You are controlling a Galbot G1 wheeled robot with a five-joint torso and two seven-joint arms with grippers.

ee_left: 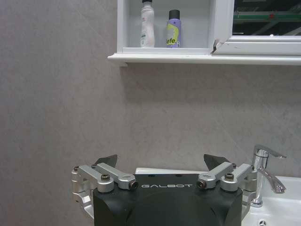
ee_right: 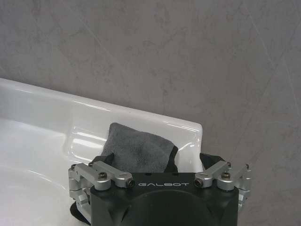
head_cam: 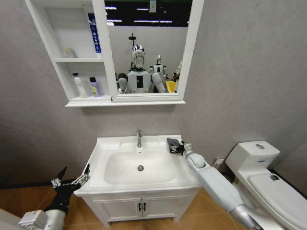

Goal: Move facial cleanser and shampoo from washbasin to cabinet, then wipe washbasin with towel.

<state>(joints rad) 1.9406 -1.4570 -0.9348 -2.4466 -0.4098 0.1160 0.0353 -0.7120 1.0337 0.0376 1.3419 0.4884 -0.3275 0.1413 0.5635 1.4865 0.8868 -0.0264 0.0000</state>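
- The two bottles (head_cam: 86,86) stand on the lowest shelf of the cabinet (head_cam: 72,101), so I judge the moving is done and the wiping step is in hand.
- The right hand (head_cam: 175,145) reaches to the back right corner of the washbasin (head_cam: 103,146), fingers spread wide around the grey towel (ee_right: 136,150), not yet closed.
- Next it must close on the towel, firmly.
- The left hand (head_cam: 72,177) waits wide open and empty, low beside the washbasin's left edge.

Glossy ceramic washbasin (ee_right: 56,136) — matt, soft cloth towel (ee_right: 136,150).
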